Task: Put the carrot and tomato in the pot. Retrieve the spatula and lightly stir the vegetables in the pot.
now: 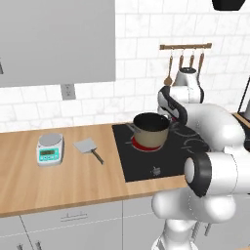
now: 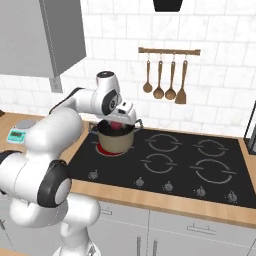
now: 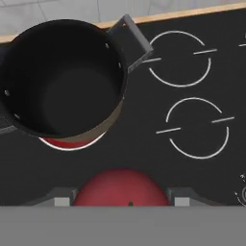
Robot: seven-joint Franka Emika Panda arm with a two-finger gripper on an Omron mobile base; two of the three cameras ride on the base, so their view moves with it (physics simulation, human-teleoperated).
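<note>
My gripper is shut on the tomato, a round red ball between the two fingertips. In the right base view the gripper holds the tomato just above the pot's rim. The tan pot has a dark inside and sits on the left burner; it also appears in the base views. The grey metal spatula lies flat on the wooden counter left of the stove. The carrot is out of view.
The black cooktop has a red-glowing ring under the pot. A small kitchen scale stands left of the spatula. Wooden spoons and a wooden spatula hang on a wall rail behind the stove.
</note>
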